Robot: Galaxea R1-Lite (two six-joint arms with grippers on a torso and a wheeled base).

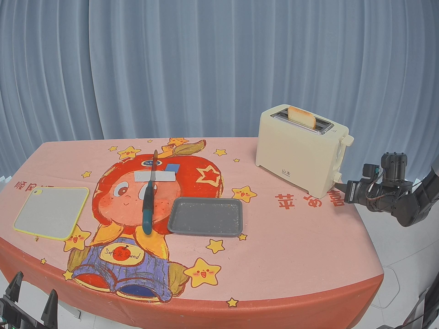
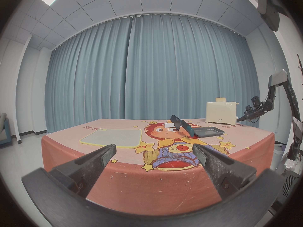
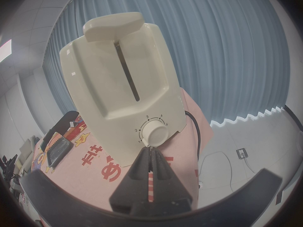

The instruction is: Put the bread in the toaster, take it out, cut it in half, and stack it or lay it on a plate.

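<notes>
A: Cream glossy plastic toaster point(image 1: 299, 149), boxy; golden bread point(image 1: 302, 116) sticking up from its slot.
B: Jaws?
A: Right gripper point(image 3: 151, 148) pinched together, empty, tips by the round dial point(image 3: 154, 133), well below the bread. Left gripper point(image 2: 154, 148) spread wide, empty, far off.

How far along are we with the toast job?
Done: the bread stands in the toaster slot, lever up. In hand: the right pincer, shut and empty, is by the dial. To do: take the bread out, cut it on the board with the knife, lay it on the tray. The left pincer is open, off the table's near edge.
</notes>
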